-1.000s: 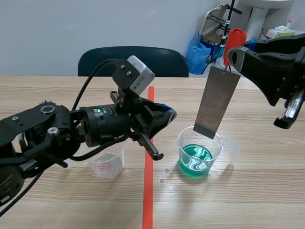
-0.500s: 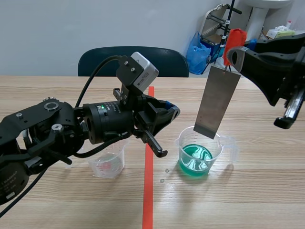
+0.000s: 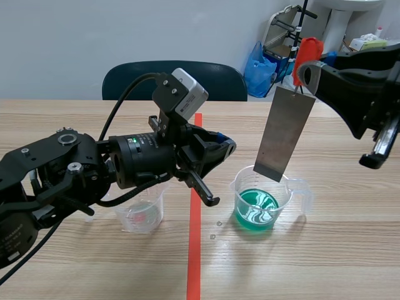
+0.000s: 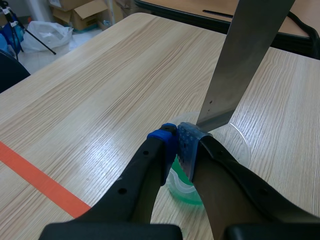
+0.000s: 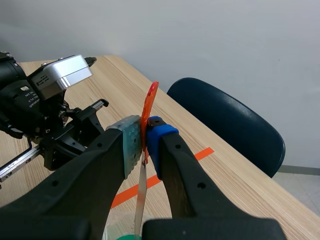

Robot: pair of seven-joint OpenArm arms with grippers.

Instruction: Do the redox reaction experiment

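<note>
A grey metal strip (image 3: 285,132) hangs from an orange-red tab (image 3: 307,52), and my right gripper (image 3: 310,70) is shut on that tab, high at the right. The strip's lower edge sits at the mouth of a clear beaker (image 3: 263,201), above its green liquid. In the right wrist view the tab (image 5: 150,102) is pinched between the pads of my right gripper (image 5: 145,131). My left gripper (image 3: 224,149) is shut on nothing, just left of the strip. In the left wrist view that gripper (image 4: 177,138) hovers over the green beaker (image 4: 182,186), close to the strip (image 4: 243,57).
A second clear beaker (image 3: 143,214) stands beneath the left arm, left of the orange-red tape line (image 3: 194,250). A dark blue chair (image 3: 175,80) is behind the table's far edge. Blue bags and clutter sit at the back right.
The left arm shifted slightly to the right. The green liquid's swirl has calmed. The right arm and strip have stayed still.
</note>
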